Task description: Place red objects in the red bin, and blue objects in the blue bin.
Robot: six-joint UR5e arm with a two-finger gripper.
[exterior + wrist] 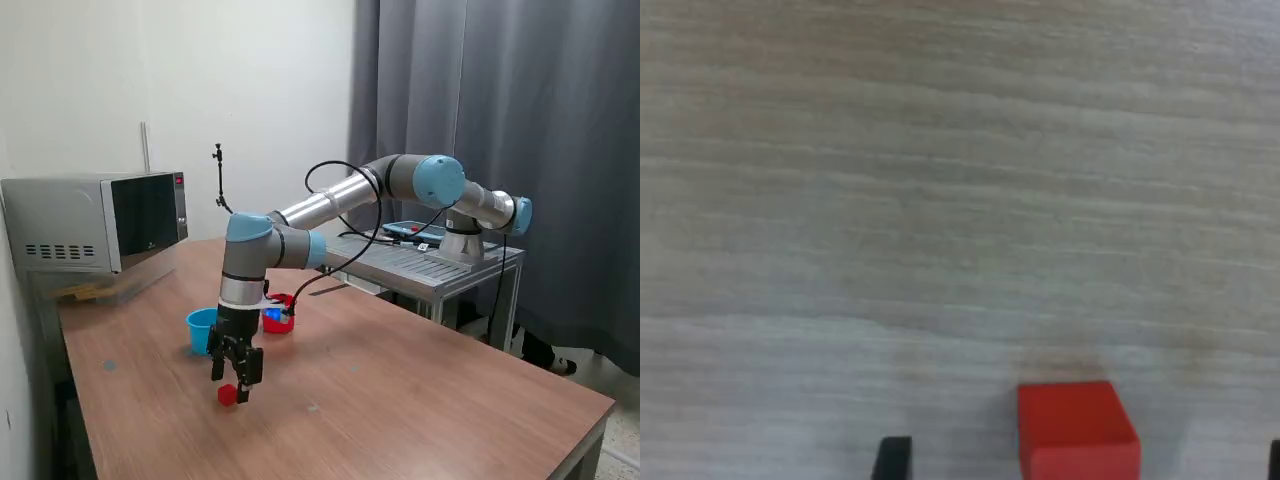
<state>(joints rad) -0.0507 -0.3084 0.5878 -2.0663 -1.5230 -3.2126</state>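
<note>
Your arm (330, 205): silver tube links, light blue joint caps, grey joint housings. Black cable (345, 215) loops alongside links down to wrist. Your end effector (235, 372): black, two fingers, blocky body.

On the wooden table (420, 370), the gripper (237, 377) points straight down over a red cube (228, 395), its fingers spread just above it. Behind the gripper stand a light blue cup (201, 330) and a red cup (279, 314). A microwave (95, 220) sits at the table's far corner, well apart from the gripper.
</note>
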